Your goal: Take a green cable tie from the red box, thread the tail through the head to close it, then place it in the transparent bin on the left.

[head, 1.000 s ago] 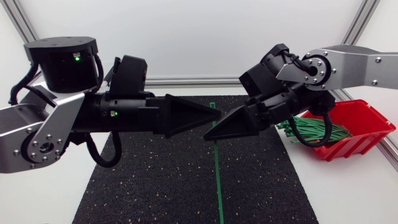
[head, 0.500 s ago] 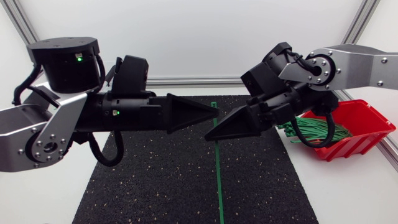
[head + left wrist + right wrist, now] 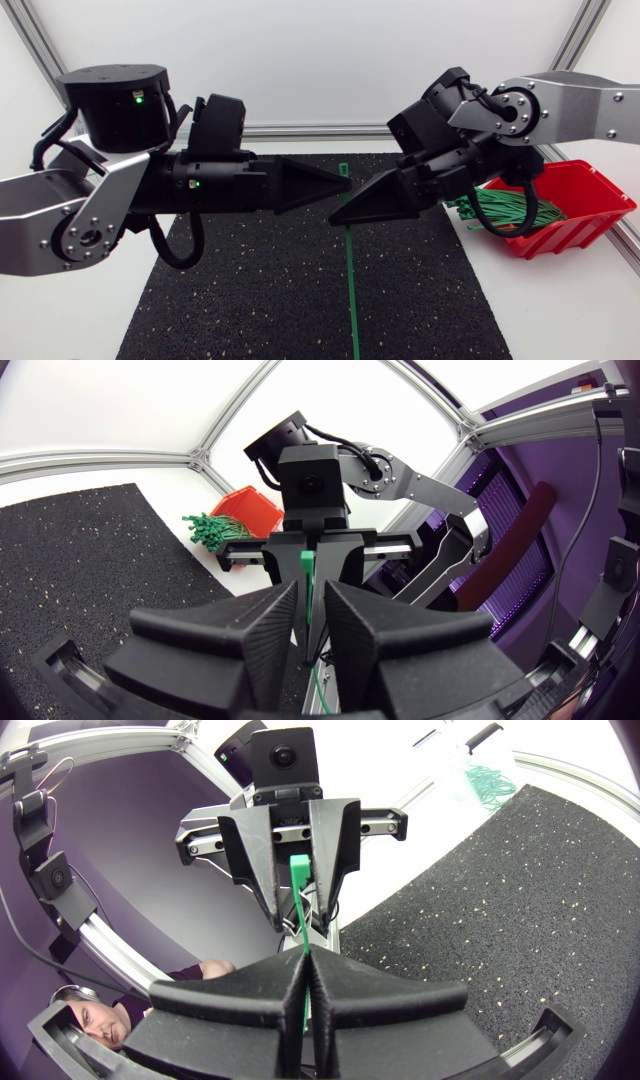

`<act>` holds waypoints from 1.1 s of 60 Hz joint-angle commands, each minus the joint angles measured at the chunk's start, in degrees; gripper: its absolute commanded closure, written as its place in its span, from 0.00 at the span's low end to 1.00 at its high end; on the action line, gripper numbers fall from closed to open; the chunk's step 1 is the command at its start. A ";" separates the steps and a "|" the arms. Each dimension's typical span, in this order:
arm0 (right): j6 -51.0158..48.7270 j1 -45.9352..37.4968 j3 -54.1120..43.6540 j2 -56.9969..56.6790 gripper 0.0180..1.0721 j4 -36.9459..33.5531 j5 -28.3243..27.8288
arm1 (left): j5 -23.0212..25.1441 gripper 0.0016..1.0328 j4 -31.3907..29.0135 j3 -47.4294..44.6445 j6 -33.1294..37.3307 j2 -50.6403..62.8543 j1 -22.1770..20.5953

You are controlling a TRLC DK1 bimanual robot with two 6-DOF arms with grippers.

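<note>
1. The right gripper [image 3: 303, 958] has its fingers [image 3: 240, 995] pressed together and clamped on the green cable tie [image 3: 300, 870]. The strap rises from the tips and the blocky end stands just ahead of them.
2. The left gripper [image 3: 311, 588] has its fingers [image 3: 245, 625] a narrow gap apart. The tie's strap runs through that gap; contact with either pad is not clear.
3. The two grippers point tip to tip, almost touching, over the middle of the black mat [image 3: 260, 290].
4. In the head view the tie is a thin green line that passes the two tips and runs on toward the mat's near edge.
5. The left arm [image 3: 90, 210] comes in from the left side, the right arm [image 3: 570, 105] from the right.
6. The red box [image 3: 590, 185] sits on the white table [image 3: 560, 310], just beside the mat's right edge and below the right arm. A bundle of green ties [image 3: 510, 212] spills over its mat-side lip.
7. The transparent bin [image 3: 465, 760] shows past the mat's edge in the right wrist view, with green loops inside.
</note>
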 commanded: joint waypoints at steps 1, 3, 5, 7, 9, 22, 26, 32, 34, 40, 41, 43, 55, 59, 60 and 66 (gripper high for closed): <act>-0.22 0.22 -1.14 -0.67 0.95 0.34 -0.66 | 0.14 0.81 0.94 0.25 -1.45 0.90 -0.50; -0.22 0.22 -1.14 -0.67 0.95 0.34 -0.66 | 0.14 0.81 0.85 0.34 -1.45 0.90 -0.50; -0.22 0.22 -1.14 -0.67 0.95 0.43 -0.66 | 0.14 0.84 0.94 0.34 -1.54 0.99 -0.50; -0.22 0.22 -1.14 -0.67 0.95 0.43 -0.66 | 0.14 0.89 0.94 0.34 -1.54 1.08 -0.50; -0.22 0.04 -1.14 -0.67 0.95 0.43 -0.66 | 0.14 0.92 0.94 0.43 -1.54 1.17 -0.50; -0.22 -0.14 -1.14 -0.76 0.95 0.70 -0.66 | 0.14 0.93 0.85 0.52 -2.24 1.17 -0.50; -0.22 -0.14 -1.14 -0.76 0.95 0.78 -0.66 | 0.23 0.93 0.76 0.43 -2.33 1.17 -0.50; -0.22 -0.14 -1.23 -0.67 0.95 0.87 -0.66 | 0.23 0.94 0.76 0.60 -2.51 1.26 -0.59; -0.22 -0.14 -1.23 -0.76 0.95 0.96 -0.66 | 0.23 0.96 0.76 0.69 -2.60 1.26 -0.59; -0.22 -0.05 -1.23 -0.76 0.95 0.96 -0.66 | 0.23 0.96 0.41 0.87 -2.77 1.34 -0.59; -0.22 -0.05 -1.23 -0.76 0.95 0.96 -0.57 | 0.23 0.96 0.41 0.87 -2.77 1.34 -0.50; -0.22 0.04 -1.23 -0.67 0.95 0.96 -0.57 | 0.23 0.96 0.41 0.87 -2.86 1.34 -0.50; -0.22 0.92 -1.67 -0.67 0.94 1.22 -0.31 | 0.23 0.96 0.41 0.96 -3.21 1.34 -0.50; -0.22 1.09 -1.58 -0.50 0.95 1.22 -0.22 | 0.31 0.96 0.41 0.96 -3.30 1.34 -0.50; -0.22 1.18 -1.58 -0.41 0.94 1.31 -0.13 | 0.31 0.96 0.41 0.96 -3.30 1.34 -0.50; -0.05 2.76 -1.94 -0.32 0.95 1.49 0.83 | 0.40 0.96 0.41 0.96 -3.39 1.34 -0.50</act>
